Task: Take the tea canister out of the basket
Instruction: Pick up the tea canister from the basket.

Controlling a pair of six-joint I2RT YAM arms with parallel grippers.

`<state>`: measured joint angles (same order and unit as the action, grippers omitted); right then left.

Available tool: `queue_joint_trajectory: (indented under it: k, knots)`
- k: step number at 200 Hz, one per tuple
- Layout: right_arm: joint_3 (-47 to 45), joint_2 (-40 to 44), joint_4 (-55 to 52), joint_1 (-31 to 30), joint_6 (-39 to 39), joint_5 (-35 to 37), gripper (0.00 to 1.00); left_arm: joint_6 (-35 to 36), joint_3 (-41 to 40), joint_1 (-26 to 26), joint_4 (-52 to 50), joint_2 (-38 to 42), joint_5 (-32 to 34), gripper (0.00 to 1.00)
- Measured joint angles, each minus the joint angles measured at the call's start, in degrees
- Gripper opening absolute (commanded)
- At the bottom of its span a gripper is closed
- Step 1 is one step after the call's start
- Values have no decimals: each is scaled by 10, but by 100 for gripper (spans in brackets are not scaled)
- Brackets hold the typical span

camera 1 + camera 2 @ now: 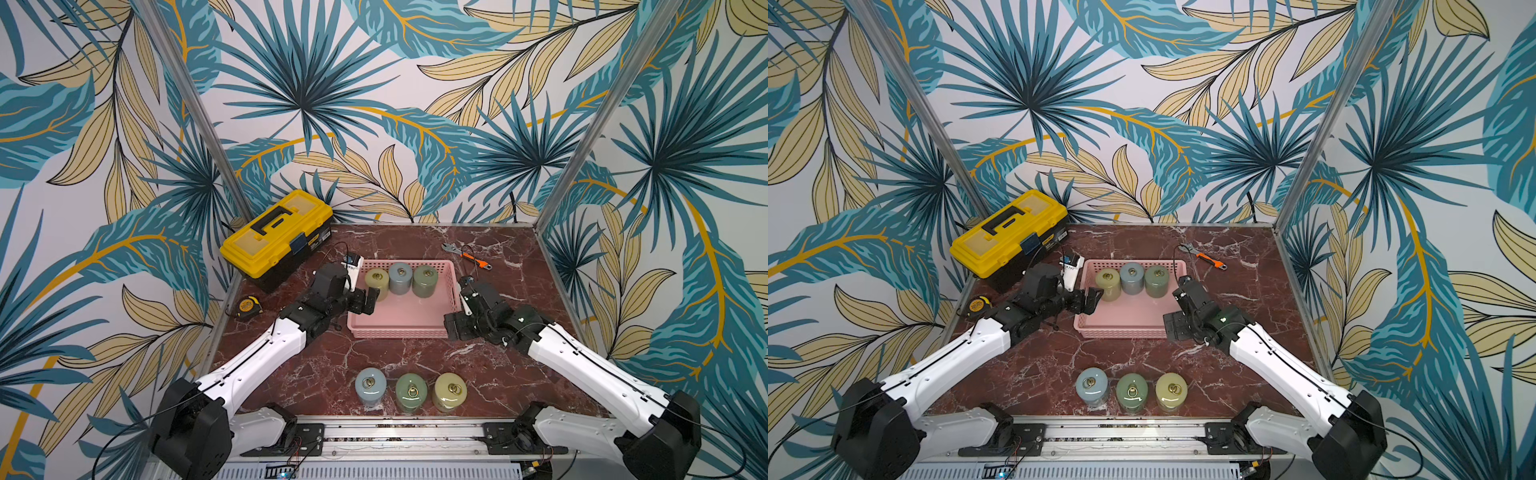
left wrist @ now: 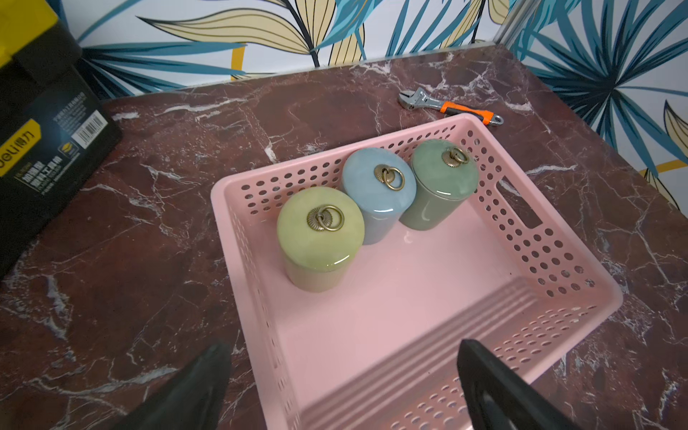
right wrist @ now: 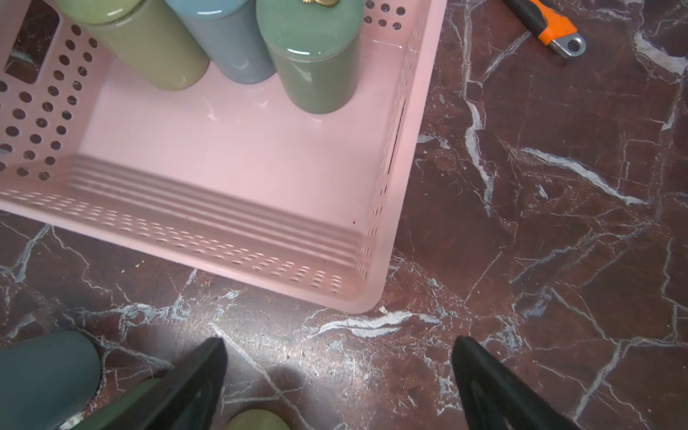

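Pink plastic, the basket (image 1: 399,330) sits mid-tabletop (image 1: 324,365) with three upright tea canisters close together along its far wall: the yellow-green canister (image 1: 377,282), the blue canister (image 1: 400,277) and the green canister (image 1: 425,280). Your left hand (image 2: 342,348) hangs released above the basket's left wall, near the yellow-green canister, grasping nothing. Your right hand (image 3: 338,344), likewise spread and empty, hovers over the tabletop just outside the basket's near right corner.

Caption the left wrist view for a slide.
Open left end effector near pink basket; yellow-green canister, blue canister, green canister inside.
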<state>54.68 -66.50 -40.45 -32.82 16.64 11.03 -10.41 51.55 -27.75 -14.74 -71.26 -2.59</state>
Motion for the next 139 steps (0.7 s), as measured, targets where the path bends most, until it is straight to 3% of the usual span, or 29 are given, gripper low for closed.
queue_joint_trajectory:
  k: [51, 139]
  knots:
    - [-18, -25, 90, 69, -34, -71, 99, 3, 91, 0, -93, -52, -7, 100]
    - [-98, -1, 201, 76, -49, -127, 99, 34, 235, 0, -217, -186, -11, 100]
